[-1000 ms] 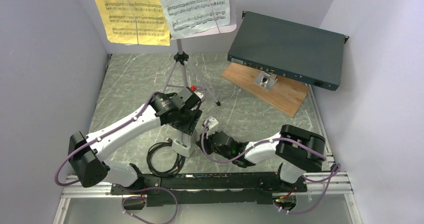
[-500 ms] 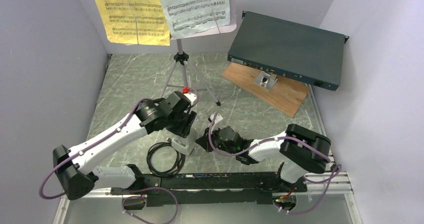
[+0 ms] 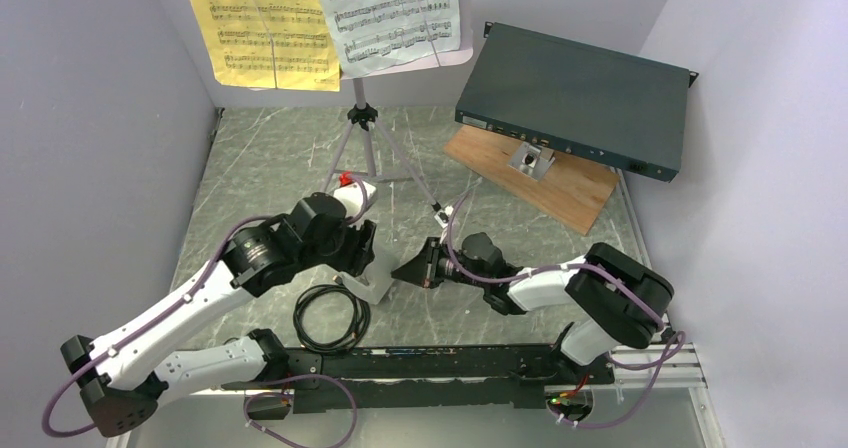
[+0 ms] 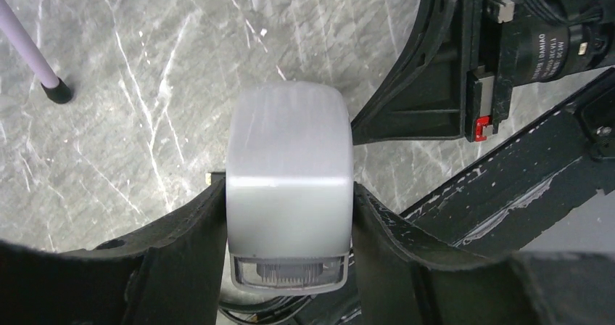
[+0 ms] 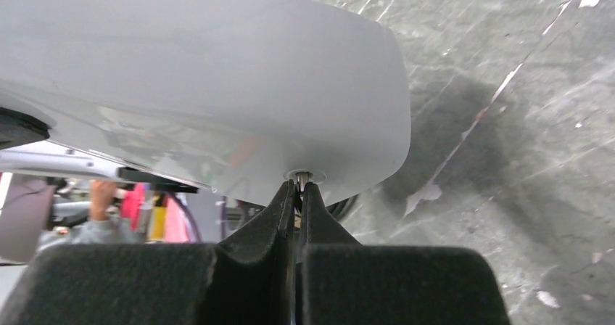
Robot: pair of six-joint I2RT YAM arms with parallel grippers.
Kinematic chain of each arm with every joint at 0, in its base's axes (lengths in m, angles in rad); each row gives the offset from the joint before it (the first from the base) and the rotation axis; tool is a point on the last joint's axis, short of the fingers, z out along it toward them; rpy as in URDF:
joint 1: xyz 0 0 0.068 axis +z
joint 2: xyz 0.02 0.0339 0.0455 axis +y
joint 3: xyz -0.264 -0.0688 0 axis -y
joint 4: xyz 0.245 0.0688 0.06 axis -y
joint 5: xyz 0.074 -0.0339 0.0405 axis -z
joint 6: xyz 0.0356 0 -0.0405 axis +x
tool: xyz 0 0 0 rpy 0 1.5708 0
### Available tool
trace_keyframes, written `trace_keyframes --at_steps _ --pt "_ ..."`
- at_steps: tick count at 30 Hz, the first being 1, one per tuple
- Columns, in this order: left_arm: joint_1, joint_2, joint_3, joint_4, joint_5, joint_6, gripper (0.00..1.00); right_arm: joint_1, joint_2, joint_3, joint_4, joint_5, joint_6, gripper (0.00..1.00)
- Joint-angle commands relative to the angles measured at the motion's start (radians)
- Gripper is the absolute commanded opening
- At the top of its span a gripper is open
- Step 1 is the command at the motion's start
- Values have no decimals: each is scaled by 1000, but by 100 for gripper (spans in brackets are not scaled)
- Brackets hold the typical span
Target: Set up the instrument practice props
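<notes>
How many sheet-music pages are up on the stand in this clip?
2. A yellow page hangs on the left side of the music stand, and a white page is next to it on the right. More pages could be hidden behind these two.

Inventory of the scene as it stood on the one table (image 3: 270,158). Robot arms numbered two: the left arm (image 3: 200,288) and the right arm (image 3: 545,288). There was one music stand (image 3: 362,118), and it carried two sheet-music pages, one yellow page (image 3: 262,28) and one white page (image 3: 390,13). One metronome (image 4: 289,173), one coiled black cable (image 3: 325,323), one dark-green box (image 3: 575,93) and one wooden board (image 3: 560,188) completed the count.
</notes>
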Motion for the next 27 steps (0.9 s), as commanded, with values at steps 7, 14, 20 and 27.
trace_keyframes --at_steps 7,14,20,27 --pt "-3 -96 -43 145 15 27 0 -48 -111 -46 231 -52 421 0" --pt "-2 -90 -62 182 58 23 0 -60 -56 -82 390 -44 531 0" --pt "-3 -13 -49 159 1 -58 0 -62 -183 13 -132 27 173 8" --pt "-3 131 -20 108 -162 -373 0 -54 -420 74 -576 235 -281 64"
